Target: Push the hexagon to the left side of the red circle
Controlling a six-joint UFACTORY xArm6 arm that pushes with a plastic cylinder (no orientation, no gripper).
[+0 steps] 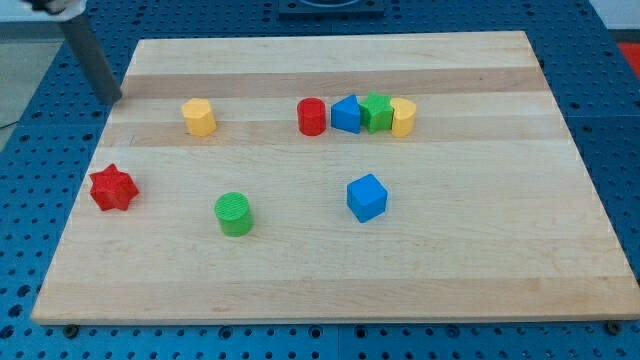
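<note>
A yellow hexagon block [199,117] sits on the wooden board at the upper left. A red circle block [311,116] stands to its right, with a wide gap between them. My rod comes down from the view's top left corner, and my tip [113,99] rests at the board's left edge, up and to the left of the yellow hexagon, apart from it.
A blue triangle [345,114], a green star [376,111] and a yellow block [403,117] line up right of the red circle. A red star [112,188], a green circle [234,213] and a blue cube [366,197] lie lower. The board [500,260] rests on a blue perforated table.
</note>
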